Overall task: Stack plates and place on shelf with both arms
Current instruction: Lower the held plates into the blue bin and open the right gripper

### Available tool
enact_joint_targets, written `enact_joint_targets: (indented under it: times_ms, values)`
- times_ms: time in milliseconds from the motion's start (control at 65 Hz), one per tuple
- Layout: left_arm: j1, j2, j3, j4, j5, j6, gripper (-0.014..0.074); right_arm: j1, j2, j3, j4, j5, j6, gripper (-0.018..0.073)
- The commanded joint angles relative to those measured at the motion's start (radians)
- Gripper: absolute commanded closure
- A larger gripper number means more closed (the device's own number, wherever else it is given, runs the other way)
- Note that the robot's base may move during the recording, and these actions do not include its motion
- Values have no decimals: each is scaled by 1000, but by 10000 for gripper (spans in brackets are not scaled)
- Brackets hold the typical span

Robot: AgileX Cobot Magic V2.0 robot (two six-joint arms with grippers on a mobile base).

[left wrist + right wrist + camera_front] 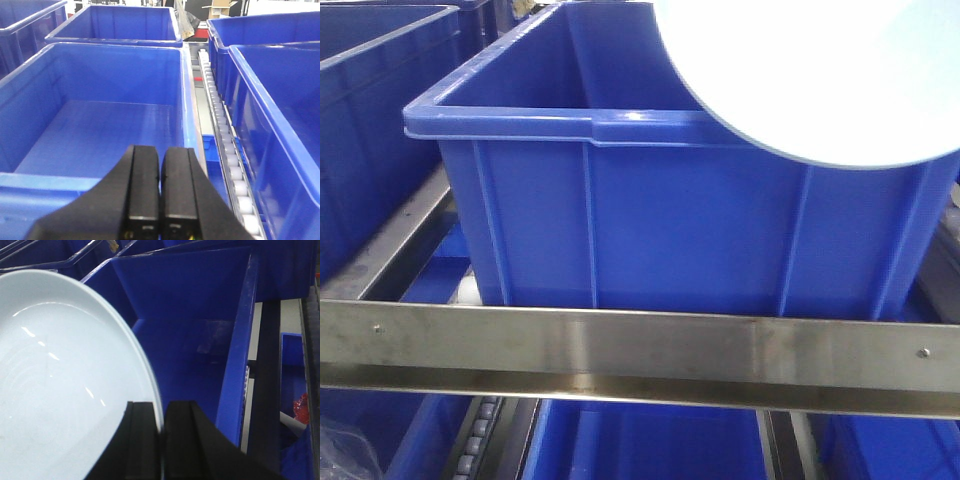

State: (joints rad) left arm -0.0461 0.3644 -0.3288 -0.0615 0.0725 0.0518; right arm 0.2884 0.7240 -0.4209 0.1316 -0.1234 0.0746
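Note:
A pale bluish-white plate (820,75) hangs at the top right of the front view, over the blue crate (650,215). My right gripper (161,412) is shut on the rim of this plate (65,380), which fills the left of the right wrist view, held tilted on edge above the crate (200,330). I see only one plate. My left gripper (160,165) is shut and empty, its fingers pressed together above the near rim of an empty blue crate (100,120). The steel shelf rail (640,350) runs across the front view below the crate.
Several blue crates (280,100) stand on the shelf around the middle one. A white roller track (222,130) runs between crates to the right of the left gripper. A steel side rail (395,240) runs at the left. A lower tier holds more blue bins (650,445).

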Motion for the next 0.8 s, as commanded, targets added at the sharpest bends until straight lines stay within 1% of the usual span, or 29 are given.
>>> enact_joint_targets:
  times_ms: [0, 431, 616, 693, 785]
  values:
    - [-8, 9, -38, -10, -91, 0, 514, 0, -9, -30, -5, -99, 9, 511]
    - [-8, 9, -38, -10, -91, 0, 514, 0, -9, -30, -5, -99, 9, 511]
    - [-8, 9, -38, -10, -91, 0, 514, 0, 2, -30, -4, -167, 11, 511]
    - [-8, 9, -38, -10, -91, 0, 514, 13, 27, -59, -4, -223, 26, 511]
    - [-8, 9, -38, -10, -91, 0, 514, 26, 83, -143, -5, -222, 25, 511]
